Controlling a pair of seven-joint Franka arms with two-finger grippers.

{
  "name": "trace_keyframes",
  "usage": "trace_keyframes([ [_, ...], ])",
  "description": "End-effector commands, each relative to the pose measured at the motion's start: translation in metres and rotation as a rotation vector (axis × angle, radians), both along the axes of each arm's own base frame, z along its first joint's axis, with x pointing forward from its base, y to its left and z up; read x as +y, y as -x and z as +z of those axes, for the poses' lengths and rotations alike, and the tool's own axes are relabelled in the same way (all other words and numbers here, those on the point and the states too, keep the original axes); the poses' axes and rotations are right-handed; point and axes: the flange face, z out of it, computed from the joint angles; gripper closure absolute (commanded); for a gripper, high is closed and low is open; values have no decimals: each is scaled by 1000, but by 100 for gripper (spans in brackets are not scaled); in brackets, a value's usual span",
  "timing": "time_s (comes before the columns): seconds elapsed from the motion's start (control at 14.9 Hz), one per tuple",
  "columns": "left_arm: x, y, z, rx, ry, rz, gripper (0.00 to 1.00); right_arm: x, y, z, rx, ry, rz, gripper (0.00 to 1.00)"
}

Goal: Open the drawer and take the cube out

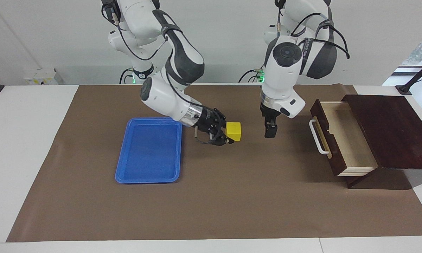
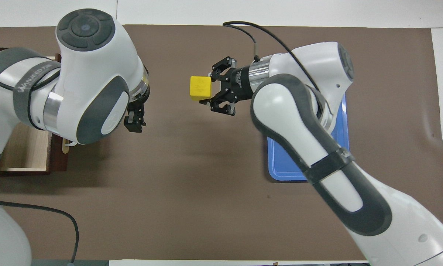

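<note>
Nearest your facing camera lies the brown mat (image 1: 211,211), bare across the lower part of the frame and spread over the white table (image 1: 24,147). At mid-left of that frame you have the blue plastic tray (image 1: 149,151), lying flat on the mat with nothing in it. At the right edge sits the dark brown box (image 1: 390,130), and its drawer (image 1: 348,140) is pulled well out toward the centre of the frame, so you can see the pale wood interior and the white bar handle (image 1: 316,137) on its front.

Look to the centre of the frame for the yellow cube (image 1: 234,131): it is out of the drawer and up in the air, clamped between the fingers of the right hand (image 1: 228,135), whose arm comes in from the upper left. In your overhead view the cube (image 2: 200,88) sits in the upper middle, over bare mat between tray and drawer, with the right hand (image 2: 216,90) gripping it from the tray's side.

Your left hand (image 1: 270,131) hangs pointing down over the mat, between the cube and the drawer front, touching neither. Its fingers are wide open with nothing between them.
</note>
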Motion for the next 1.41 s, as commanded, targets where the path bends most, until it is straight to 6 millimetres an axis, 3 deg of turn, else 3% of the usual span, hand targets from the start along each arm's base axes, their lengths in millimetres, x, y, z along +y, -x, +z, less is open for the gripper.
trace_keyframes([
  [0.0, 43, 10, -14, -32, -76, -69, 0, -63, -19, -12, -34, 21, 9, 100],
  [0.27, 104, 26, -50, -85, -262, -123, 0, -140, -20, -69, -74, 60, 62, 100],
  [0.4, 121, 36, -62, -98, -307, -146, 0, -168, -22, -102, -76, 66, 108, 100],
  [0.54, 135, 40, -69, -97, -337, -150, 0, -202, -21, -119, -85, 78, 122, 100],
  [0.74, 154, 36, -68, -102, -380, -145, 0, -226, -10, -151, -92, 82, 163, 100],
  [1.14, 219, 24, -66, -78, -431, -182, 0, -222, 7, -188, -66, 84, 204, 100],
  [1.34, 253, 18, -65, -82, -436, -186, 0, -221, 11, -194, -59, 81, 216, 100],
])
